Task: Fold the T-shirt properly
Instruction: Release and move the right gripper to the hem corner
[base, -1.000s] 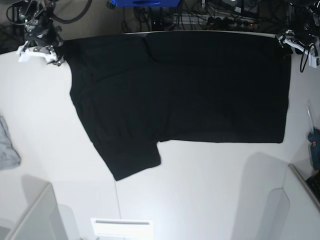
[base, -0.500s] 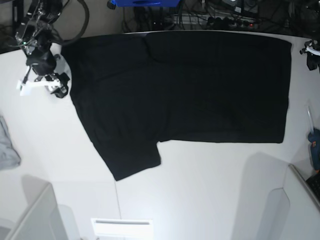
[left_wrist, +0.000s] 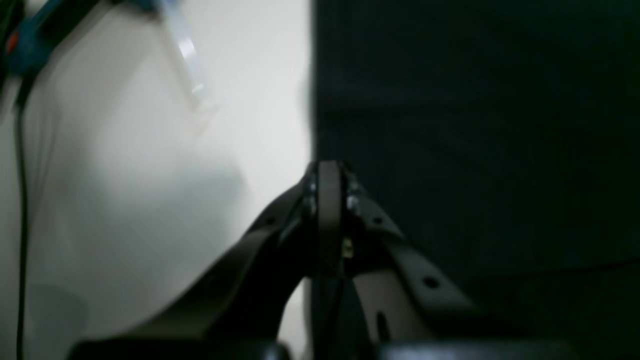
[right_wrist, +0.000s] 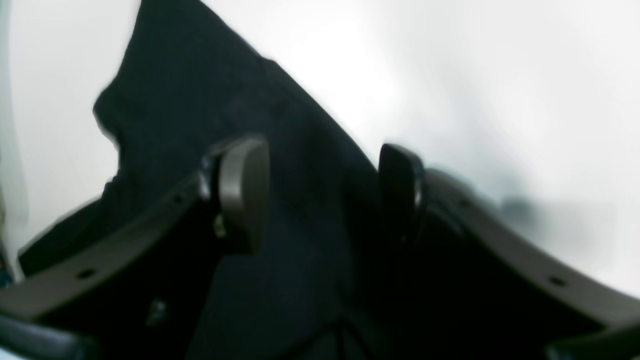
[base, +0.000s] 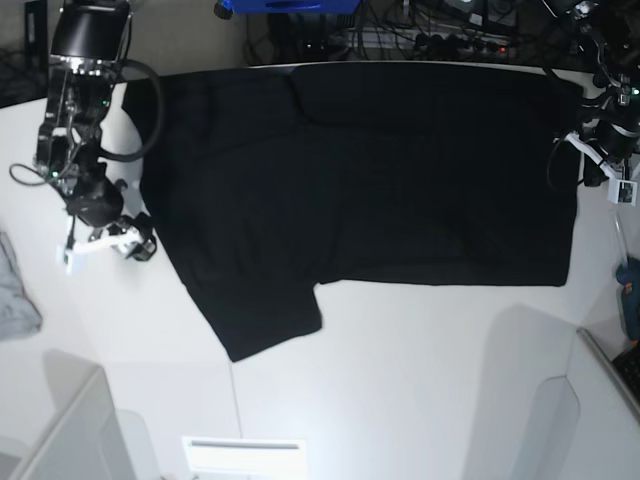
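On the white worktop (base: 400, 380), a black cloth T-shirt (base: 380, 170) lies flat.
Left hand (left_wrist: 327, 172) closed at its hem; right hand (right_wrist: 320, 195) open over the sleeve.

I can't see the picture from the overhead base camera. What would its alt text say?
A large black T-shirt lies spread flat on a white table, one sleeve pointing toward the near edge. A robot arm stands at each side: the right gripper by the shirt's left edge, the left gripper at its right edge. A grey cloth lies at far left.
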